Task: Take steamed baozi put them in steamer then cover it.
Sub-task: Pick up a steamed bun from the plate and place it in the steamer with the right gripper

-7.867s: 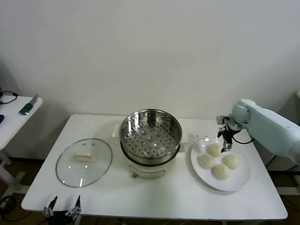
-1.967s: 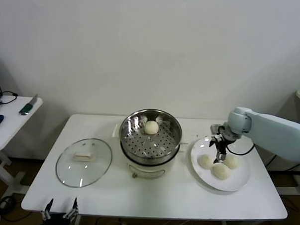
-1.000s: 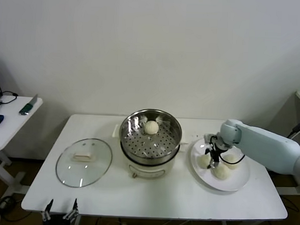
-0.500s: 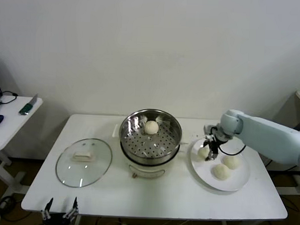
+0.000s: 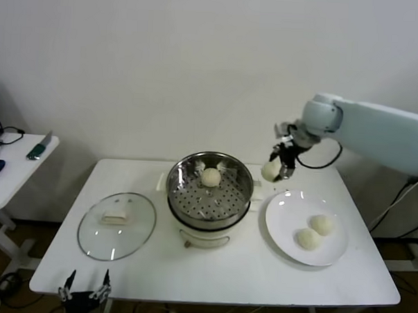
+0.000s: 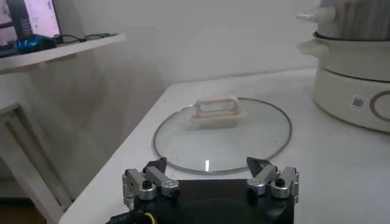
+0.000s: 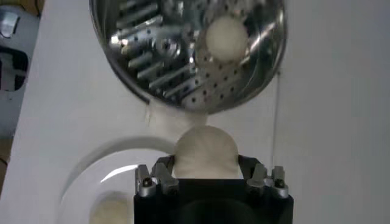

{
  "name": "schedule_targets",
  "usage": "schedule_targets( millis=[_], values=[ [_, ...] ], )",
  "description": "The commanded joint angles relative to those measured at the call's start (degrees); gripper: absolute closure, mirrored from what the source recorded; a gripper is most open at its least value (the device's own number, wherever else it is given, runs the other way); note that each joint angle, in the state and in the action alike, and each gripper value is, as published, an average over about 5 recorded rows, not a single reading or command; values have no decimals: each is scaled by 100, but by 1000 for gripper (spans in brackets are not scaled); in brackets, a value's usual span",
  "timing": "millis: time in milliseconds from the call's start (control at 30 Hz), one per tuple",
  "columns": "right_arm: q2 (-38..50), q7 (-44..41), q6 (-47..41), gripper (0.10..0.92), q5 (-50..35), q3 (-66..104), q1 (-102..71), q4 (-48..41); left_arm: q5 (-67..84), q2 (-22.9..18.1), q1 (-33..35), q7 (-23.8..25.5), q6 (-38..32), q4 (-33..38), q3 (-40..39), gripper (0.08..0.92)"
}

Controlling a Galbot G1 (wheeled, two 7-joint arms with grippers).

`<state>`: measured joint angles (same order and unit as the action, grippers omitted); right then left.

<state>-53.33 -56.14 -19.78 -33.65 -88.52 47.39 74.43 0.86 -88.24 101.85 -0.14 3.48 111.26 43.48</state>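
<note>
The left hand (image 5: 86,290) waits low at the near edge of the white surface (image 5: 155,272), its fingers (image 6: 146,181) spread apart with nothing between them. Just ahead of it the glass lid (image 5: 116,224) lies flat, the cream handle (image 6: 219,108) on top; from the left wrist the lid (image 6: 222,134) sits directly in front of the open fingers, apart from them. Beyond the lid, toward the right hand's side, stands the steel steamer basket (image 5: 209,190) on its cream pot base (image 6: 353,82). One bun (image 5: 210,177) rests on the perforated floor at the back of the basket, farther from the left hand than the basket's centre.

Past the basket's far right rim the right hand (image 5: 281,163) is raised off the surface, clamped on a second bun (image 5: 270,170) held in the air. In the right wrist view that gripped bun (image 7: 206,152) fills the gap between the two fingers (image 7: 161,173), pressed on both sides, with the basket (image 7: 183,49) and the bun inside it (image 7: 226,38) lying ahead of the fingertips. Below the right hand and nearer the robot is the white plate (image 5: 284,222), and two buns remain on it: one (image 5: 322,224) further out and one (image 5: 307,238) closer to the plate's near rim, touching each other. The right hand is well clear of both.
</note>
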Motion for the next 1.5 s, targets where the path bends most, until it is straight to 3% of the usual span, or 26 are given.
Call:
schedule_targets(
  millis=[33,533,1033,1500],
  values=[
    [-874,214,-376,321,-1097,-42,943,543,14,22,-3,7,-2,21,3,177],
    [-2559,589,-609,321,-507,301,-466,-472,16,36,-73,17,7,-49,29,177],
    [-2985,790,-625,321,170,437,-1680,-1449,15,79,-60,9,-14,-71,60,177],
    [-3131,834,-622,321,297,506,-1810,-1657,19,71,-25,-2,-42,-42,70,177]
  ],
)
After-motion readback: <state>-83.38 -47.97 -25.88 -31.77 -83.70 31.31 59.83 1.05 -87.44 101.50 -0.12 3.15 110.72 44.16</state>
